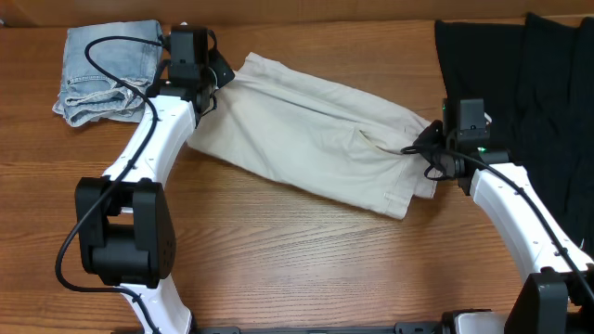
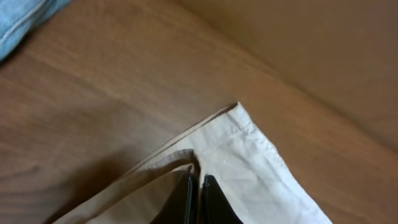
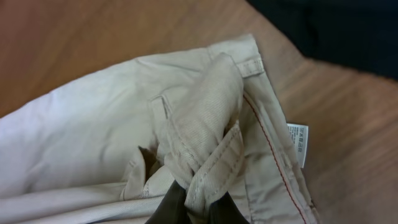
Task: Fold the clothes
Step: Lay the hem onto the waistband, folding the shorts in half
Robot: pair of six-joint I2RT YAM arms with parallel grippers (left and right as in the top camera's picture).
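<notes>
The cream-beige shorts [image 1: 311,130] lie slantwise across the middle of the table, folded in half lengthwise. My left gripper [image 1: 215,82] is at their far left end. In the left wrist view its fingers [image 2: 198,186] are shut on a hemmed leg corner [image 2: 242,140]. My right gripper [image 1: 425,141] is at the right end. In the right wrist view its fingers [image 3: 198,202] are shut on a bunched fold of the waistband [image 3: 214,134], with a white label [image 3: 297,140] beside it.
A folded light-blue denim garment [image 1: 104,70] lies at the far left of the wooden table [image 1: 306,260]. Large black garments [image 1: 520,79] cover the far right, close behind the right arm.
</notes>
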